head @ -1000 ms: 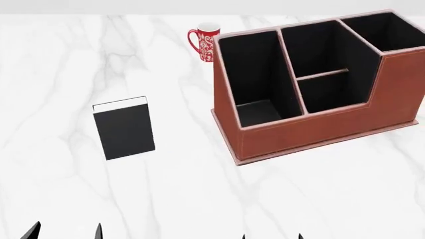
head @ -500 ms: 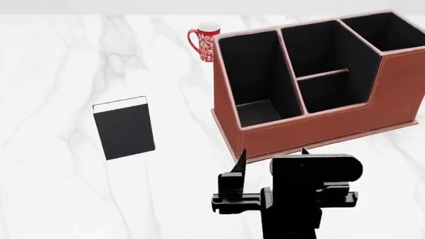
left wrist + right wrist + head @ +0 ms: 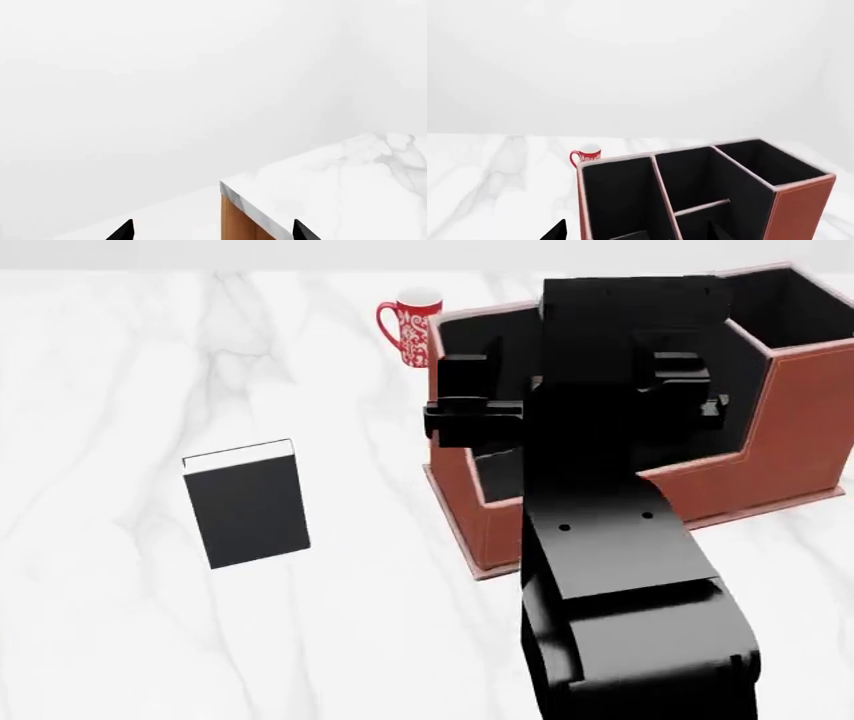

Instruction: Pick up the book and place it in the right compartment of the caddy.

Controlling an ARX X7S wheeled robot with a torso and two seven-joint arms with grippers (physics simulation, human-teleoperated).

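The black book point(image 3: 247, 505) with white page edges stands upright on the marble table point(image 3: 120, 370), left of the caddy. The reddish-brown caddy point(image 3: 807, 405) stands at the right, and my right arm point(image 3: 621, 540) covers much of it in the head view. The right wrist view shows the caddy point(image 3: 800, 210) from the front, its black compartments empty, the right compartment point(image 3: 764, 162) included. My right gripper point(image 3: 637, 232) is open in front of the caddy's left compartments, holding nothing. My left gripper point(image 3: 213, 232) is open over a table corner, outside the head view.
A red-and-white patterned mug point(image 3: 411, 328) stands behind the caddy's left end, also visible as the mug point(image 3: 586, 155) in the right wrist view. The left wrist view shows the table's corner edge point(image 3: 250, 210) with a wooden side below it.
My right arm has risen from the bottom of the head view and reached forward in front of the caddy. The left fingertips have left the head view. The book has not moved.
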